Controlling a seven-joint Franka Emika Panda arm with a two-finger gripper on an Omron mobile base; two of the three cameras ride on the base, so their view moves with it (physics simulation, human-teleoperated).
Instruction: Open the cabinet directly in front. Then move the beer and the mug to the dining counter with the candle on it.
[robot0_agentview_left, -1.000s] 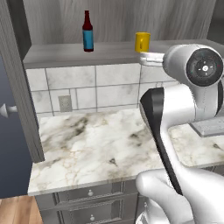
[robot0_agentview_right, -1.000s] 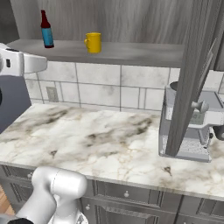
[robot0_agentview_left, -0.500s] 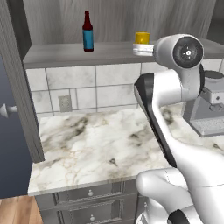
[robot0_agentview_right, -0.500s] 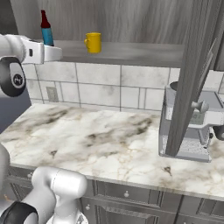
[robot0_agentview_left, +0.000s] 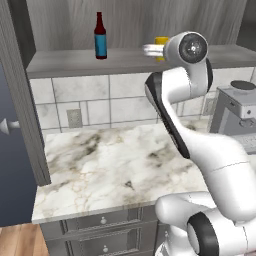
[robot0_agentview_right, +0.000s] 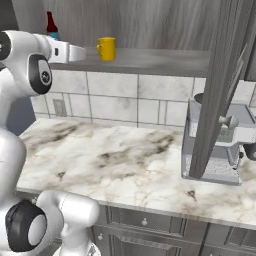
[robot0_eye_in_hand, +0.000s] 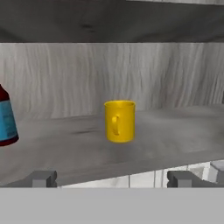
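Note:
The cabinet (robot0_agentview_right: 160, 59) stands open, its doors (robot0_agentview_left: 20, 90) swung out to both sides. On its bottom shelf the dark beer (robot0_agentview_left: 100, 36) with a blue label stands upright at the left. The yellow mug (robot0_agentview_right: 106, 48) stands to its right, handle toward the hand camera. My gripper (robot0_eye_in_hand: 111, 179) is open and level with the shelf, a short way in front of the mug (robot0_eye_in_hand: 120, 121) and apart from it. In the hand view the beer (robot0_eye_in_hand: 5, 118) is cut off by the left edge. The arm partly hides the mug (robot0_agentview_left: 161, 41) in the left base view. The dining counter and the candle are out of view.
A marble worktop (robot0_agentview_left: 110, 165) backed by wall tiles lies below the cabinet, with grey drawers (robot0_agentview_left: 100, 220) under it. A silver coffee machine (robot0_agentview_right: 220, 145) stands at its right end, just behind the open right door (robot0_agentview_right: 220, 85).
The arm has swung across toward the shelf, bringing the hand in front of the mug. The jaws have stayed open, and the beer and the mug have not moved.

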